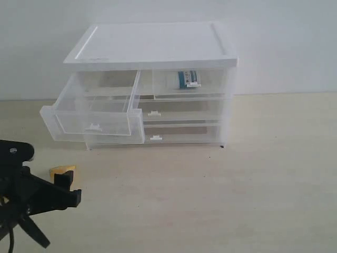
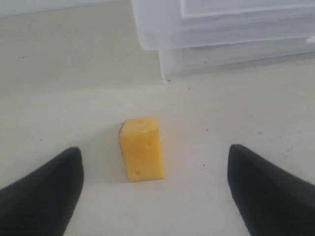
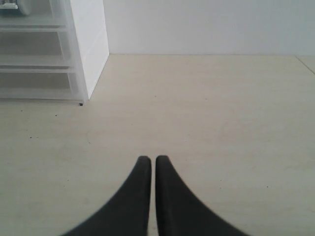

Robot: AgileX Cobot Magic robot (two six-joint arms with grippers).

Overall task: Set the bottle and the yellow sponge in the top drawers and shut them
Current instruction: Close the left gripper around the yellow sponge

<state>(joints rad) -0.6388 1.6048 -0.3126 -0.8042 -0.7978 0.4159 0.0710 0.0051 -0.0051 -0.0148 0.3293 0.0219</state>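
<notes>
- Pale wood table [image 1: 263, 184] against a plain white wall [image 1: 289, 42]; a translucent cabinet [image 1: 152, 42] stands on it.
- The left gripper [image 1: 68, 188] has its jaws spread wide and holds nothing. The sponge [image 2: 142, 149] stands on the table between them, a little ahead of the tips and touching neither.
- The open left drawer [image 1: 95, 113] is ahead of and above this gripper, pulled well out and empty.
- The bottle [image 1: 184, 79] already lies in the right drawer [image 1: 210, 84], which looks pushed home.
- The right gripper [image 3: 153, 160] is closed on nothing, with the cabinet off to one side ahead of it.
- Risk: the sponge sits nearer one jaw, so that jaw may reach it first and tip or skid it, giving a corner pinch.
- Risk: soft foam squeezed at an edge may spring out during the lift.
- Risk: the drawer juts out ahead, so a low carry could strike its front wall and shove the light cabinet.
- Risk: a push off-centre could skew the drawer and leave it ajar.
</notes>
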